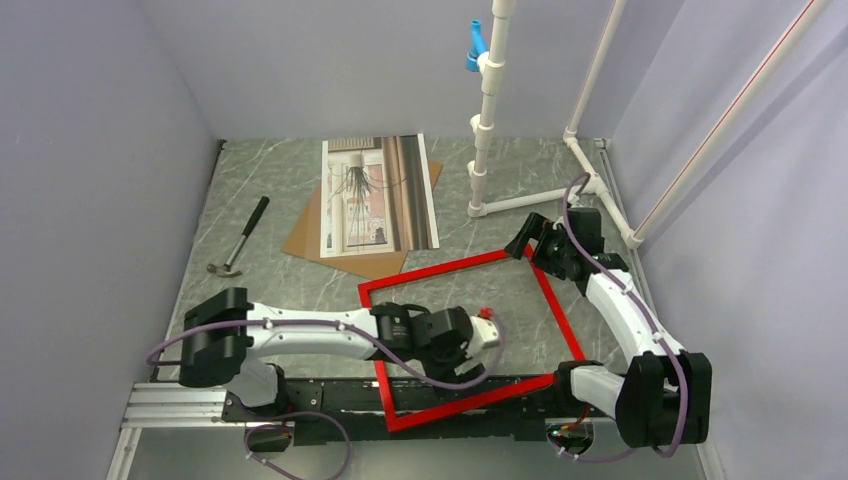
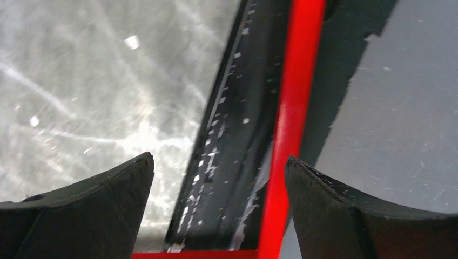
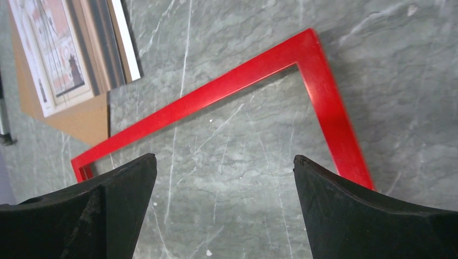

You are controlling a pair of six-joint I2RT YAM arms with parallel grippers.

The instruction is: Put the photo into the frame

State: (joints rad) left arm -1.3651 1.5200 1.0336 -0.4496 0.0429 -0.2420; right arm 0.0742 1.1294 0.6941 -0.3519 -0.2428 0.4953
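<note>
The red frame lies flat on the marble table, and its near side overhangs the black base rail. The photo of a spiky plant lies face up at the back, on a brown backing board. My left gripper hovers inside the frame's near half. In the left wrist view the left gripper is open, with one red frame bar running just inside its right finger. My right gripper hangs open over the frame's far right corner. Nothing but bare table shows between the right gripper's fingers. The photo's corner is visible at the top left of the right wrist view.
A hammer lies at the left of the table. A white pipe stand rises at the back right, with its base pipes running along the right wall. Grey walls close in both sides. The black rail spans the near edge.
</note>
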